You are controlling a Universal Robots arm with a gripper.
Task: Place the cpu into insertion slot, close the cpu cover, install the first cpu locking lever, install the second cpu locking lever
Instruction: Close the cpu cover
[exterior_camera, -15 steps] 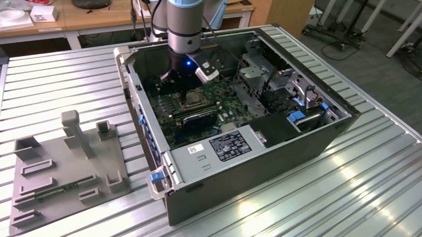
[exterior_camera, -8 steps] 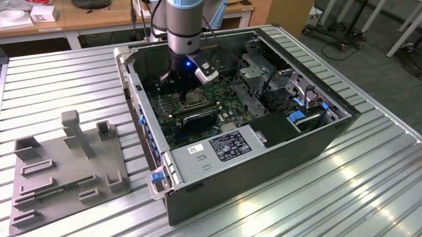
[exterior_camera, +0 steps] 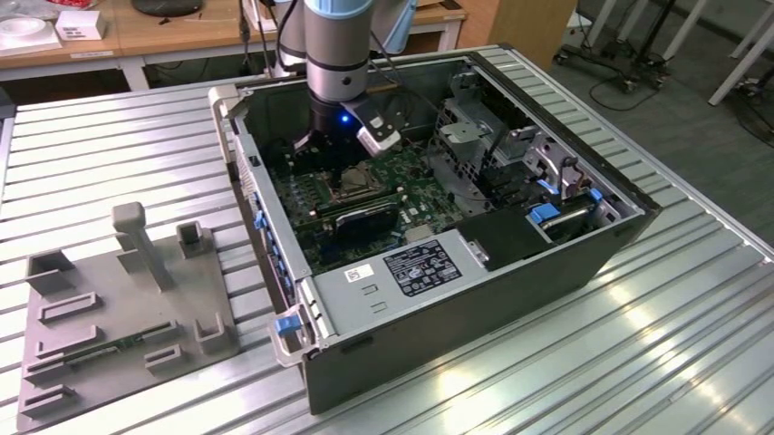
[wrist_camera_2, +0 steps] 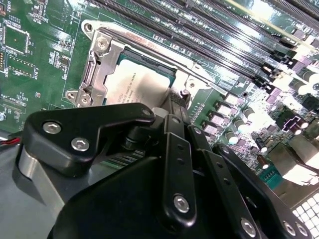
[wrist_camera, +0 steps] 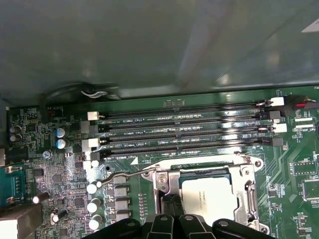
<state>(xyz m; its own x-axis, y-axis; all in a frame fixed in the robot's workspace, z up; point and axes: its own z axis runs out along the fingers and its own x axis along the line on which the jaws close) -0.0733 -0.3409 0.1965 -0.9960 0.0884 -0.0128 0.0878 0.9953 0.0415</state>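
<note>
The hand (wrist_camera_2: 173,105) is clenched: in both wrist views its black fingers (wrist_camera: 164,211) are drawn together to a narrow tip with nothing between them. That tip stands at the edge of the socket, touching or just short of the metal there; which of the two cannot be told.

Just beyond the tip lies the cpu (wrist_camera: 209,196), flat and level inside the insertion slot (wrist_camera: 199,172), whose dark rim shows along one side of the chip. The cpu cover (wrist_camera: 247,191) appears to lie down around it, the pale lid showing through the cut-out centre. A thin wire locking lever (wrist_camera: 124,175) runs out sideways from the frame's corner and looks unlatched, though that is a judgement.

The cpu is likely light, stiff and thin, with a smooth lid that would slip under a flat push. It is probably fragile underneath, so its bare edges are the place to hold it. The cover looks like springy sheet metal, better pressed on its rim than over the chip.

Past the socket run the long black memory slots (wrist_camera: 184,132). In the exterior view the open computer case (exterior_camera: 484,317) rests on the ribbed metal bench (exterior_camera: 121,154), and a grey fixture plate (exterior_camera: 109,308) lies well apart on the exterior view's left.
</note>
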